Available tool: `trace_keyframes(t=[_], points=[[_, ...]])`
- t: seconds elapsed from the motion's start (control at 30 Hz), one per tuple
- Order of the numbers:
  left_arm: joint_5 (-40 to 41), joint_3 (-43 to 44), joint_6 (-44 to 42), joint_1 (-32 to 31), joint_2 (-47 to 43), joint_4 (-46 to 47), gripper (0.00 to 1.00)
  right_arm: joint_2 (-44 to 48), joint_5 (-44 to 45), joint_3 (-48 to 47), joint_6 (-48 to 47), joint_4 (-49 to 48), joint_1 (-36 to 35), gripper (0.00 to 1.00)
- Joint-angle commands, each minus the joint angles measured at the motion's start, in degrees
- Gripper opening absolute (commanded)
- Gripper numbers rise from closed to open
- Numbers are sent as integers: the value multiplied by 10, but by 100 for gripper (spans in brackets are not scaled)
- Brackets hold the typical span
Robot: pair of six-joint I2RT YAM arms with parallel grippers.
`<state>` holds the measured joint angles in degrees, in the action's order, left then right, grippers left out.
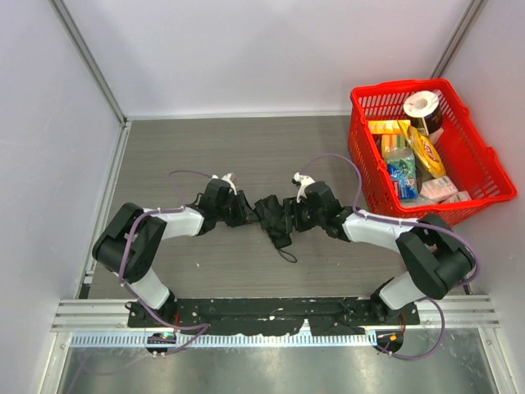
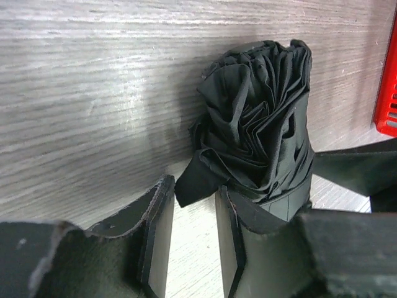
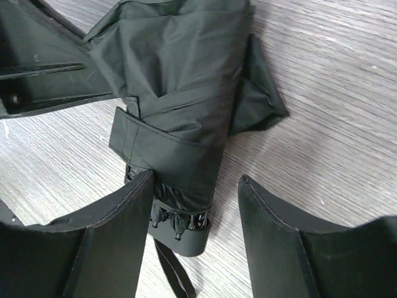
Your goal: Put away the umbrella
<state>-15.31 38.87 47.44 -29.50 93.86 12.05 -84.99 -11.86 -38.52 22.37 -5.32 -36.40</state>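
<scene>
Entered as one umbrella (image 1: 275,220): black, compact, folded. Matte canopy gathered in loose pleats, bound round the middle by a fabric tab, with one flap sticking out sideways. Showed rib tips and a short round handle at one end, with a strap loop (image 1: 287,253) trailing from it. Lay mid-table on the grey wood-grain table (image 1: 205,156), between the two grippers and well apart from the red basket (image 1: 385,86) at far right.

Noted left gripper (image 1: 246,212) low over the table, reaching in from the left, fingers (image 2: 155,223) mostly closed, canopy just beside one of them, nothing pinched. Noted right gripper (image 1: 297,215) equally low, reaching in from the right, fingertips (image 3: 118,242) spread either side of the handle end, not pressed onto it.

Oriented, in the top view, roughly far-left to near-right along its length, with handle end and loop nearer the arm bases.
</scene>
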Motion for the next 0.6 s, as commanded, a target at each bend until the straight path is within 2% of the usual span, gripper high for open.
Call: trace_keyframes(t=[0.0, 0.07, 0.17, 0.33, 0.43, 0.57], points=[[63, 2, -27, 1, 35, -47, 34, -24, -36, 3, 20, -78, 0, 62], [70, 3, -33, 5, 40, -56, 29, -41, -41, 0, 25, -97, -1, 63], [72, -11, -33, 8, 37, -45, 28, -81, -55, -7, 39, -135, -2, 66], [52, -34, -21, 8, 41, -14, 24, -102, -88, 23, 134, -270, -1, 69], [45, -51, -9, 8, 42, 14, 24, -110, -91, 46, 208, -388, -2, 70], [37, -56, -3, 7, 47, 27, 23, -137, -62, 36, 274, -413, -2, 72]])
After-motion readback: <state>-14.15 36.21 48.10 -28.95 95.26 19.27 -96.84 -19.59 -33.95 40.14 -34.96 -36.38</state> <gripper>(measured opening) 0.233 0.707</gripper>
